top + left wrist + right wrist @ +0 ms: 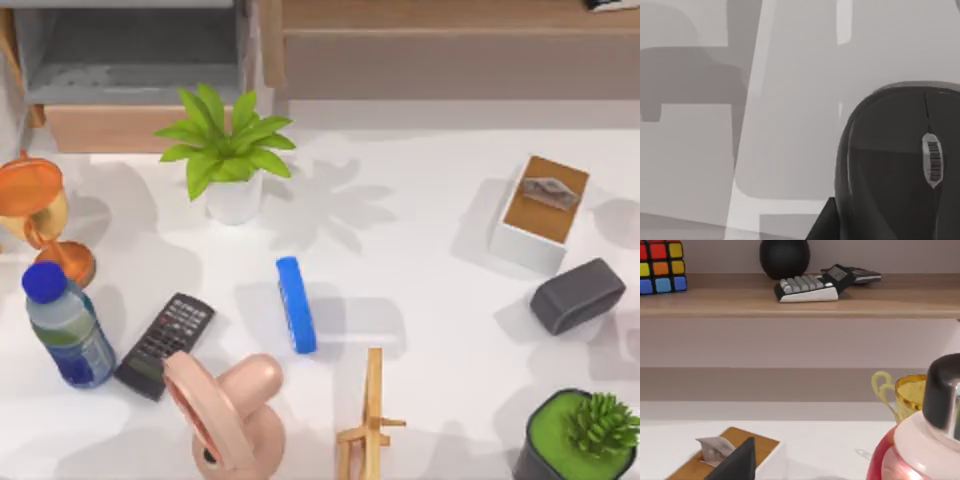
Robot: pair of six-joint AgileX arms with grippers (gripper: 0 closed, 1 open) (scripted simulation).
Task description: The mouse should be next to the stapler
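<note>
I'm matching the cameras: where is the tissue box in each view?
Top view: tissue box at the right of the table, behind the dark grey block.
Right wrist view: in the foreground, before the wooden shelf.
Left wrist view: the mouse, close up.
Shared landmark: the wooden shelf.

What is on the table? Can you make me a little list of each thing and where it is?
thing to reach: bright blue, narrow bar-shaped stapler, lying flat near the table's middle
thing to move: dark, rounded plastic mouse with a scroll wheel, close in front of the left wrist camera
left of the stapler: flat black remote with buttons, not touching it
far right: dark grey rounded block
far left: clear bottle with a blue cap, standing upright
</note>
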